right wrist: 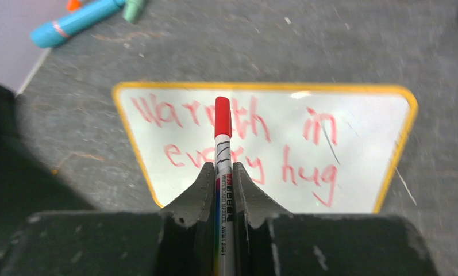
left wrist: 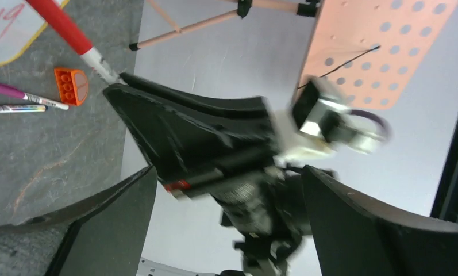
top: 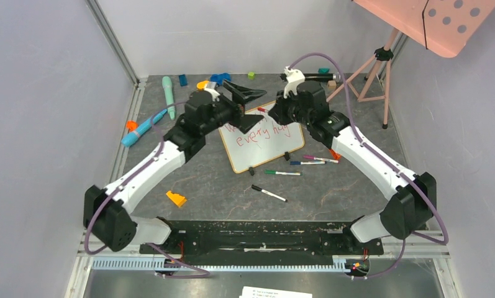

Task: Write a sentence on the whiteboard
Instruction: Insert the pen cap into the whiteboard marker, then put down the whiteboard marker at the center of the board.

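The whiteboard (right wrist: 370, 132), glossy, round-cornered, stands beyond the right pincer's (right wrist: 222, 172) red-capped marker (right wrist: 222, 118).

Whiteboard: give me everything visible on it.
The whiteboard is a small white rectangle in a thin light-wood frame with rounded corners, with two black feet on its near edge. It stands leaning back, skewed, on the grey table. The sentence, in red handwriting, reads "Warmth in every hug" in two lines. The right hand holds a red marker over it; whether they touch cannot be told.
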Available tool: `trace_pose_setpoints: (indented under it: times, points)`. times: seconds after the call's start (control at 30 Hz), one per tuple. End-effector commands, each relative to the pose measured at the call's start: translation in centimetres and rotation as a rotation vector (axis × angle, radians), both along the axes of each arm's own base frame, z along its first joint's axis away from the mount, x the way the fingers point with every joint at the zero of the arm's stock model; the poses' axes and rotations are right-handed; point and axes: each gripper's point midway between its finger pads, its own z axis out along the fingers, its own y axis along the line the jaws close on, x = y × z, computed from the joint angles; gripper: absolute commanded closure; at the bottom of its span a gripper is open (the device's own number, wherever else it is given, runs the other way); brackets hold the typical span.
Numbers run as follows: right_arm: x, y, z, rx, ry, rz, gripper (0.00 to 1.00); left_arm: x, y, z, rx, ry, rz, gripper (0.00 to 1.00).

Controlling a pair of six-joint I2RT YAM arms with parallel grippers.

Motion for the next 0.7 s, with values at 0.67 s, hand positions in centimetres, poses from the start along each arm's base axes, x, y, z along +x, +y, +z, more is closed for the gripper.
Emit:
trace_pose_setpoints:
  times: [0.67]
  points:
    - [-3.8,-19.6,-12.8,-0.251,0.255,-0.501,1.00,0.2,21.2,-10.8,1.076,-0.274,0.227,0.00]
